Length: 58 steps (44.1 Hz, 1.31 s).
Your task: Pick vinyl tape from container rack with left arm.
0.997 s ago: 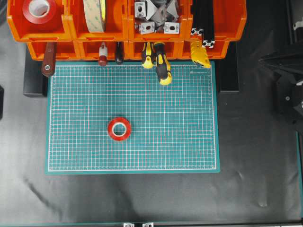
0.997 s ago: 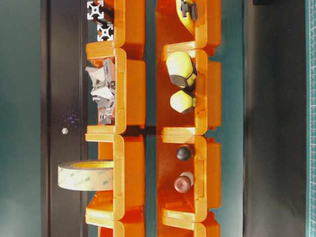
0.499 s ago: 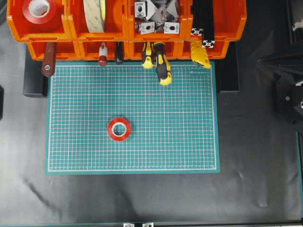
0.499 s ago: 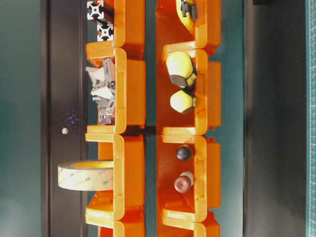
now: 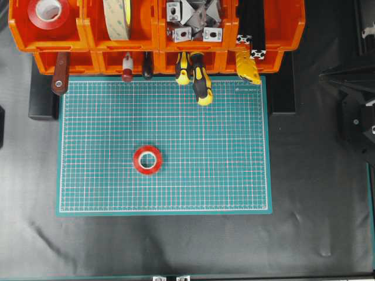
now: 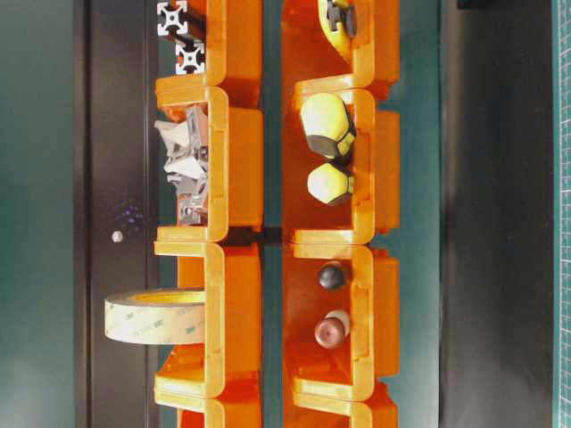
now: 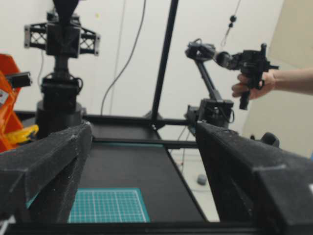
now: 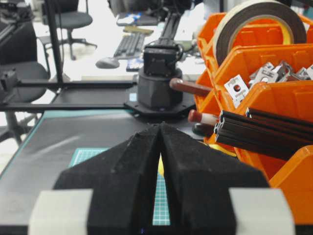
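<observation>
The orange rack [image 5: 85, 38] sits off to the left gripper's [image 7: 143, 129] left. The green mat [image 5: 222, 175] lies ahead of the gripper and below it. Its jaws stand wide and hold nothing, high above the table.

One red tape roll [image 5: 137, 160] lies on the mat, out of the gripper's own view and well apart from it. A second red roll [image 5: 32, 16] sits in the rack's end bin. The pick looks either finished or not yet begun.

The roll on the mat lies flat with its hole facing up. Being round, it has no long axis.
</observation>
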Available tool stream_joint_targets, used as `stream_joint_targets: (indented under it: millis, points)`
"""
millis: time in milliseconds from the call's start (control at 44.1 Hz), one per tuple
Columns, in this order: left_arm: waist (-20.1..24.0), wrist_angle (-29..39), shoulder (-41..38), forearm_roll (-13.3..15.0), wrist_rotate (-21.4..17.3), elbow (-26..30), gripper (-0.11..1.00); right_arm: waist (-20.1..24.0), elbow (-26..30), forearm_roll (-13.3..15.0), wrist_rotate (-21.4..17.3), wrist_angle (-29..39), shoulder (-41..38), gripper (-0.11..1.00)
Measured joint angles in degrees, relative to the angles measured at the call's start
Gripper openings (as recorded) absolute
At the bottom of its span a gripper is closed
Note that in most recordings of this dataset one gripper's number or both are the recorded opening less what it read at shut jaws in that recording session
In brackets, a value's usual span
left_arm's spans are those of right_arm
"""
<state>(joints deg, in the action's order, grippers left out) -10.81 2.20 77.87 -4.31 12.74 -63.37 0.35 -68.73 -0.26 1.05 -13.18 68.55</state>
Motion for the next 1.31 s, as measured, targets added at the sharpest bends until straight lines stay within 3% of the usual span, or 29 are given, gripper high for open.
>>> stream_joint_targets:
  millis: [181, 1315]
  points:
    - [0.00, 2.46, 0.18, 0.00, 0.18, 0.00, 0.83, 0.00, 0.09, 0.09, 0.00, 0.00, 0.00, -0.01]
    - [0.00, 2.81, 0.26, -0.09, -0.35, 0.00, 0.83, 0.00, -0.26, 0.00, 0.00, 0.00, 0.00, -0.01]
